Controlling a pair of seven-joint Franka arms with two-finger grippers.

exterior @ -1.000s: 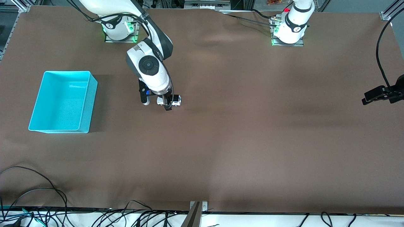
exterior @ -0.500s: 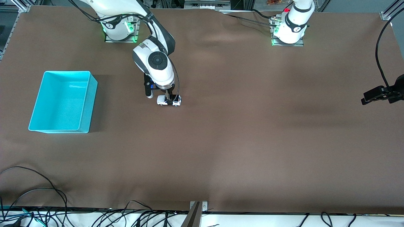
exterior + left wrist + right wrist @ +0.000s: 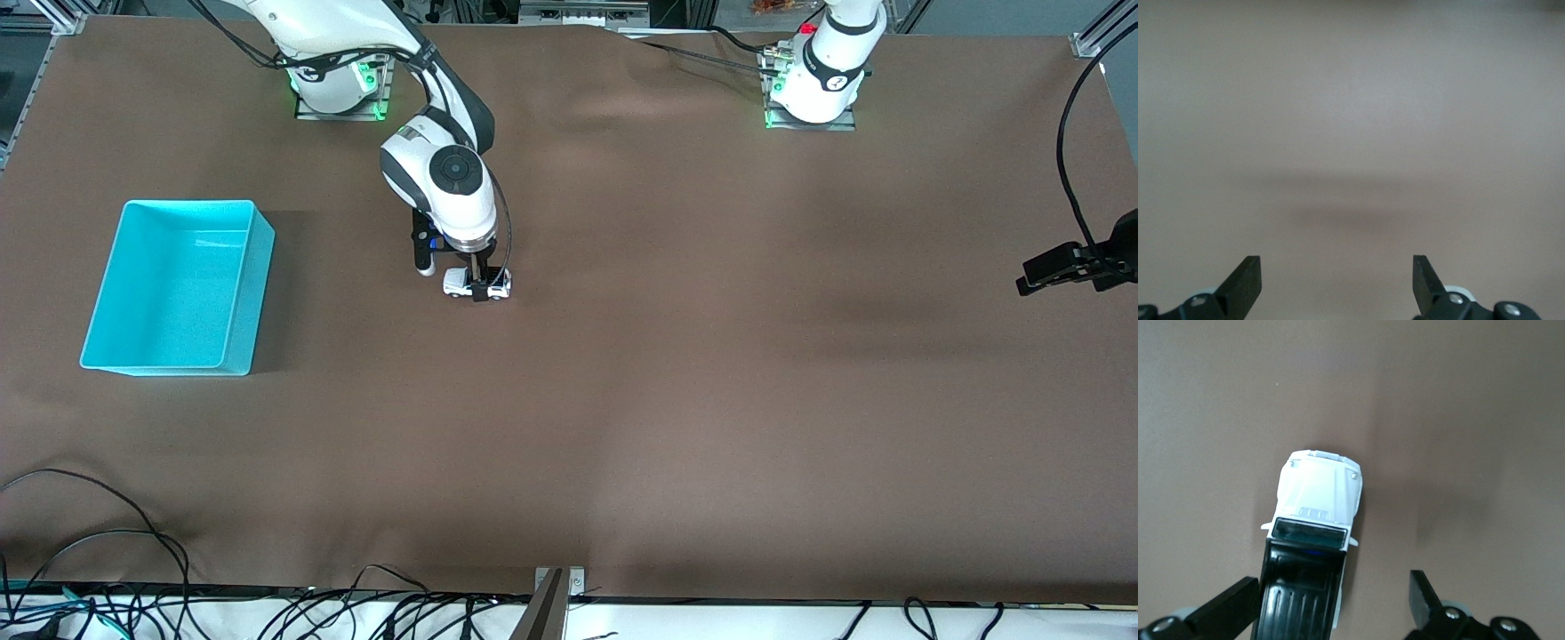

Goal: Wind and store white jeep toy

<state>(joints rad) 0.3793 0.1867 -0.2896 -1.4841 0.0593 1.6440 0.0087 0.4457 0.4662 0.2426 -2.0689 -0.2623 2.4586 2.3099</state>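
The white jeep toy (image 3: 455, 283) stands on the brown table, between the cyan bin (image 3: 258, 267) and the table's middle. In the right wrist view its white hood (image 3: 1318, 497) and black roof show from above. My right gripper (image 3: 480, 286) is down over the jeep's rear half, open, with its fingers (image 3: 1231, 603) straddling the roof. One finger is right beside the jeep's side; the other stands apart from it. My left gripper (image 3: 1337, 277) is open over bare table and holds nothing.
The cyan bin stands with nothing in it toward the right arm's end of the table. My black left gripper, with a cable (image 3: 1076, 262) along it, juts in at the left arm's end. Loose cables (image 3: 107, 533) lie along the table's near edge.
The right arm's wrist has swung toward the left arm's end and come upright over the jeep, the fingers settling around it. The jeep and the left arm have not moved.
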